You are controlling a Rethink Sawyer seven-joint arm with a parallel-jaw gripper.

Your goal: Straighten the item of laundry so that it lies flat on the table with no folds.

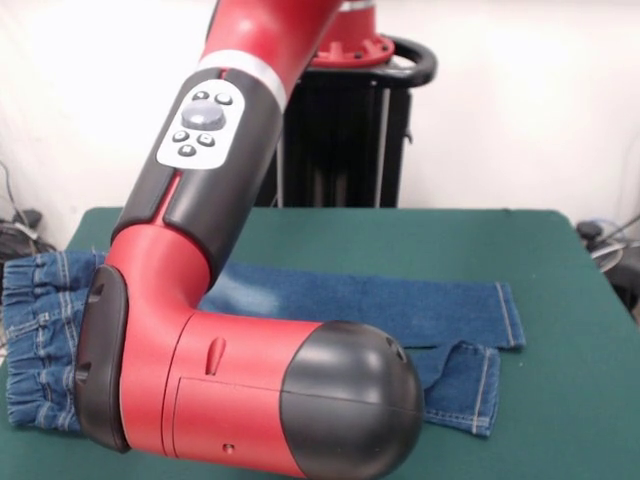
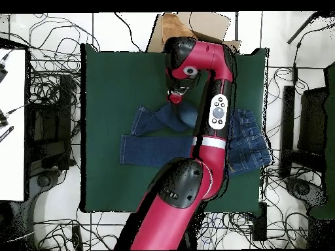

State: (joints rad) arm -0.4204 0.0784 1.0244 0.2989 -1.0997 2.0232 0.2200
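Observation:
The blue denim jeans [image 1: 400, 305] lie on the dark green table [image 1: 560, 300], with the gathered waistband [image 1: 40, 330] at the left edge and the legs stretched to the right. One leg lies straight. The other leg [image 1: 465, 385] angles away from it with its hem turned. In the overhead view the jeans [image 2: 150, 149] have the waistband at the right [image 2: 252, 140]. My gripper [image 2: 175, 98] hangs over the near leg, near its upper part. In the front view my own arm hides the gripper.
My red arm [image 1: 250, 400] bends across the front of the picture and covers the middle of the jeans. The black pedestal [image 1: 345, 130] stands behind the table. A cardboard box [image 2: 193, 26] sits past the table's near edge. Cables lie on the floor around the table.

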